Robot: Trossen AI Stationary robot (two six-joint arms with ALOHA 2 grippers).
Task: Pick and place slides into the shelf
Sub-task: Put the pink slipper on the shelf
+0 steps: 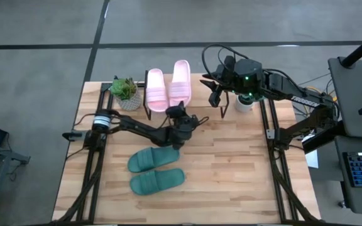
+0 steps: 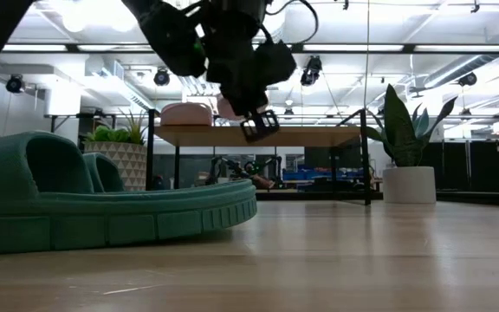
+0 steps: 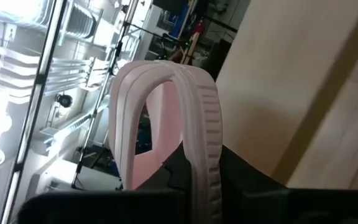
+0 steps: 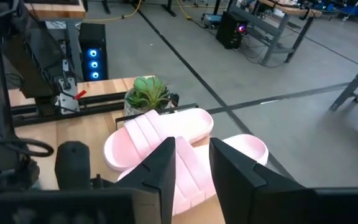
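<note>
- High view: we see both pink slides [image 1: 168,88] side by side at the tabletop's [image 1: 231,169] far edge, the left one lying on the shelf and the right one held just above it by the left gripper, long axes running toward that edge. The two green slides [image 1: 154,169] lie on the tabletop nearer its front edge, long axes roughly parallel to it. The left gripper [image 1: 180,117] sits between the two pairs, so the left arm is the nearer one to the green slides; from it they lie toward the front edge.
- Low view: a green slide [image 2: 102,204] fills the near tabletop. A gripper [image 2: 258,126] hangs above the tabletop, in front of the shelf [image 2: 258,134].
- Left wrist view: the ribbed edge of a pale pink slide's sole is pinched in the left gripper's fingers.
- Right wrist view: the right gripper [image 4: 191,165] hovers to the right of the pink slides [image 4: 160,134], its fingers a narrow gap apart and pinching nothing.
</note>
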